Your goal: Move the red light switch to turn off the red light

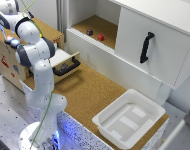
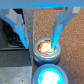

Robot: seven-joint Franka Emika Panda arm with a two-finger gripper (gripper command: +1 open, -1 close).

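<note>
In the wrist view a lit red-orange light (image 2: 46, 48) glows in a round grey socket, with a lit blue light (image 2: 50, 75) beside it. My gripper (image 2: 40, 39) is open, and its two fingers (image 2: 61, 25) stand on either side of the red light, just above it. In the exterior view the gripper (image 1: 10, 40) hangs over the top of a wooden box (image 1: 10, 67) at the exterior view's left. No red switch shows clearly in either view. The arm hides part of the box's top in the exterior view.
An open drawer with a black handle (image 1: 67, 67) sticks out beside the arm. A white cabinet has a sliding door with a black handle (image 1: 146, 47) and a shelf holding a red block (image 1: 101, 37) and a dark block (image 1: 89, 32). A white bin (image 1: 145, 107) sits at the front right.
</note>
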